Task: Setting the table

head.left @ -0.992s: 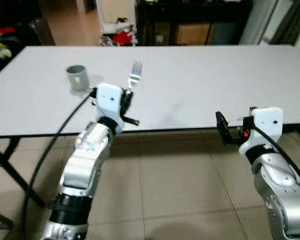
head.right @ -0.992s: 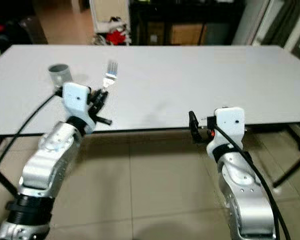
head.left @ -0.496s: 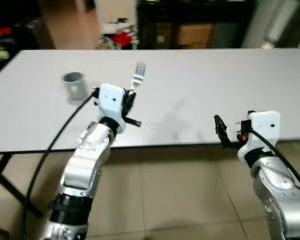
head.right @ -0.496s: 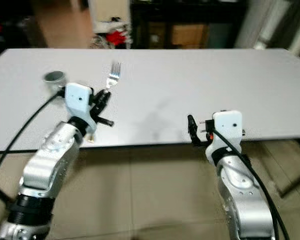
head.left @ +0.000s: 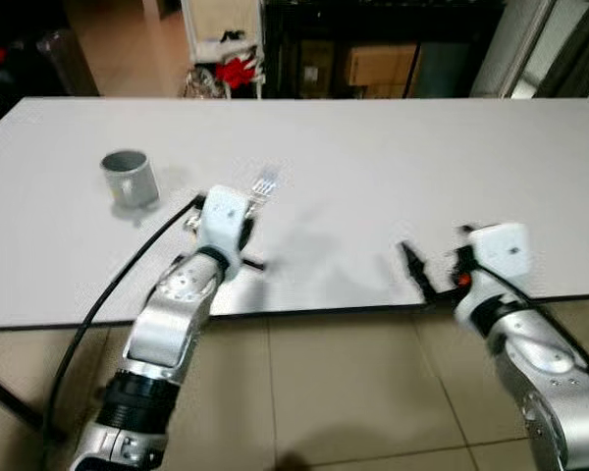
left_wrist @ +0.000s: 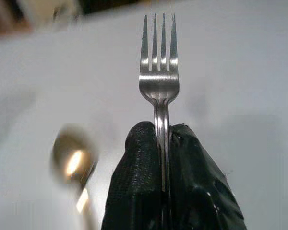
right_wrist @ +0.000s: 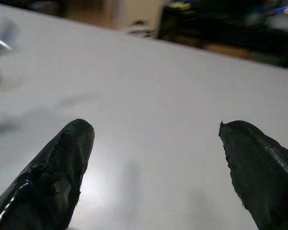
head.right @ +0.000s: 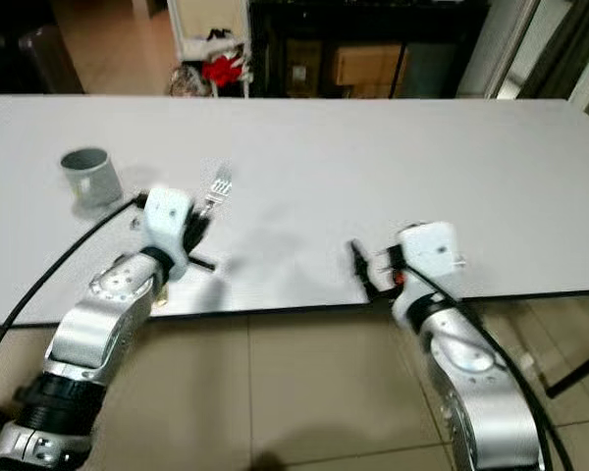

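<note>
The left gripper [left_wrist: 164, 158] has its fingers clamped on the fork [left_wrist: 159, 72] handle, tines forward to the right of the grey cup [head.left: 130, 178] over the white surface [head.left: 393, 157], likely to lay it, while the right gripper [right_wrist: 153, 163] waits with fingers wide.

Silver fork [left_wrist: 159, 76]; grey cup [head.left: 129, 178]; white table [head.left: 393, 157]
</note>
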